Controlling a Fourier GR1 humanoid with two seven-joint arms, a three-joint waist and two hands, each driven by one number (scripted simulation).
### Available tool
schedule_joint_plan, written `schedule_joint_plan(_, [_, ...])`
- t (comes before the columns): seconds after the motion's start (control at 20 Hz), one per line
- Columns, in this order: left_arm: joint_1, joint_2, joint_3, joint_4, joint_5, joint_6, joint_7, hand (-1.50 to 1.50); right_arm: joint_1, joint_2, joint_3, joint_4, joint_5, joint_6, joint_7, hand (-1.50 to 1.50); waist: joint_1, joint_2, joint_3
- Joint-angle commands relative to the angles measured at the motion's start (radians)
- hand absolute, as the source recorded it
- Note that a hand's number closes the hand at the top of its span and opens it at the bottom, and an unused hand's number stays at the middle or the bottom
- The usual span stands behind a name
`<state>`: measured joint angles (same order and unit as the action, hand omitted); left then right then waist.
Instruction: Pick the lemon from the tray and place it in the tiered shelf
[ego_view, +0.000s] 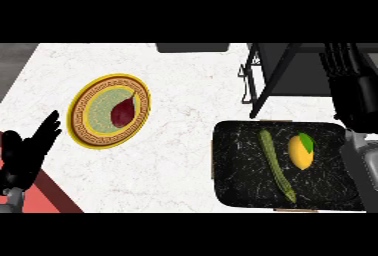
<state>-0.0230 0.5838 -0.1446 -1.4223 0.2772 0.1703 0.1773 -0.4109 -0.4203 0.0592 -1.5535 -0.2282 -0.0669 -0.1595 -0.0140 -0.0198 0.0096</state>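
Lemon (301, 151) lying near the tray's (236, 192) middle, just beside a long green vegetable (277, 166), untouched. Right hand (353, 80) hanging over the worktop's right edge, above the tray's far corner, dark against the black shelf (291, 70); impossible to tell whether spread or curled. Left hand (26, 150) resting open, fingers up, at the worktop's left edge, near a plate (83, 127). Likely risks: rolling the lemon on contact, nudging the vegetable alongside, clipping the shelf frame in transit. Shelf tiers cut off at the top.
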Motion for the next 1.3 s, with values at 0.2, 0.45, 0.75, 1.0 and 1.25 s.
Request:
schedule_joint_plan(0.2, [0.066, -0.086, 0.049, 0.032, 0.088, 0.030, 0.026, 0.00, 0.238, -0.202, -0.235, -0.025, 0.067, -0.116, -0.013, 1.50, -0.081, 0.003, -0.012])
schedule_joint_plan(0.45, [0.082, -0.179, 0.022, 0.035, 0.122, 0.021, 0.012, 0.00, 0.448, -0.244, -0.323, 0.167, 0.131, -0.230, 0.162, 1.50, -0.075, 0.017, -0.013])
schedule_joint_plan(0.75, [-0.007, -0.212, 0.007, 0.047, 0.100, 0.016, 0.072, 0.00, 0.703, -0.251, -0.392, -0.015, 0.041, -0.034, -0.022, -1.50, -0.022, 0.016, -0.010])
schedule_joint_plan(1.0, [0.002, -0.228, 0.016, 0.088, 0.086, 0.002, 0.033, 0.00, 0.813, -0.334, -0.407, -0.212, -0.003, 0.104, 0.109, -1.50, -0.012, 0.016, -0.012])
schedule_joint_plan(1.25, [-0.008, -0.213, 0.023, 0.040, 0.100, -0.011, 0.097, 0.00, 0.893, -0.390, -0.396, -0.465, 0.019, 0.120, 0.341, -1.50, -0.004, 0.016, -0.012])
